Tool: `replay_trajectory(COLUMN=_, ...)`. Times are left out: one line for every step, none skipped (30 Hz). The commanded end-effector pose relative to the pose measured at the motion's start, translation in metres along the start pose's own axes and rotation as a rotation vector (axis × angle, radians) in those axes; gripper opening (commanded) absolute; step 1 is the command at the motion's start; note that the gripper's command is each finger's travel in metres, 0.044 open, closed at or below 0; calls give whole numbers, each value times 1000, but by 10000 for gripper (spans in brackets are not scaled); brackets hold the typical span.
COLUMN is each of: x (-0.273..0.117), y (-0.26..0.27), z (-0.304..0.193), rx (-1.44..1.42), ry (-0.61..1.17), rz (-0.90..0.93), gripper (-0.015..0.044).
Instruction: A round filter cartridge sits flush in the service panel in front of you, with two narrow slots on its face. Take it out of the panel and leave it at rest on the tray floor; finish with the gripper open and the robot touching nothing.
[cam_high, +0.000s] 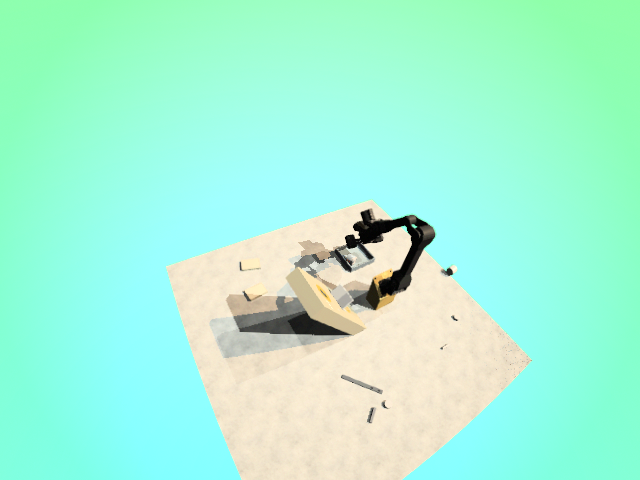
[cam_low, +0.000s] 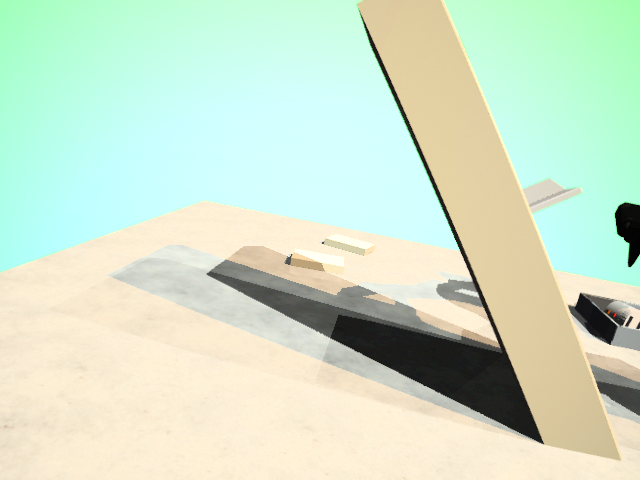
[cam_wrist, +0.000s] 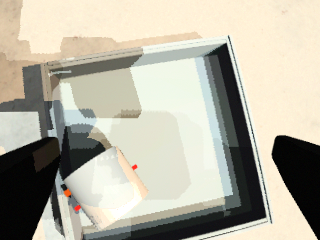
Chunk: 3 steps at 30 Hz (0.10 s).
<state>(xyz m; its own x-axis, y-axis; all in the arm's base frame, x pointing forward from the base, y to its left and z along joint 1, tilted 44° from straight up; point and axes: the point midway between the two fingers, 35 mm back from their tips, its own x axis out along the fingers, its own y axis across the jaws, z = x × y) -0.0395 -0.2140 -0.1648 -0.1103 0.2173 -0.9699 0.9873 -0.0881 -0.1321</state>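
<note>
The round filter cartridge (cam_high: 350, 259) (cam_low: 623, 313) (cam_wrist: 105, 187), whitish with small red and orange marks, lies on its side inside the tray (cam_high: 363, 265) (cam_low: 628, 339) (cam_wrist: 242, 130). In the wrist view it is in the lower left corner area, close to the left wall; whether it touches that wall is unclear. My gripper (cam_high: 350, 240) (cam_wrist: 170, 147) is open and empty, above the tray, with the cartridge below and between the spread fingers in the wrist view. The tan service panel (cam_high: 310, 299) (cam_low: 480, 206) leans nearby; a round opening shows on its face.
A grey plate (cam_high: 342, 296) (cam_low: 547, 195) sticks out from the panel face. Two pale blocks (cam_high: 250, 264) (cam_high: 255, 291) (cam_low: 348, 244) (cam_low: 317, 260) lie beyond the panel. A long grey bar (cam_high: 361, 383) and several small pieces lie farther off. The arm base (cam_high: 381, 291) stands beside panel and tray.
</note>
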Motion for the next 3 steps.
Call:
replay_trajectory(x=0, y=0, z=0, rx=-1, ry=-2, rz=0, gripper=440)
replay_trajectory(x=0, y=0, z=0, rx=-1, ry=-2, rz=0, gripper=440)
replay_trajectory(x=0, y=0, z=0, rx=-1, ry=-2, rz=0, gripper=440)
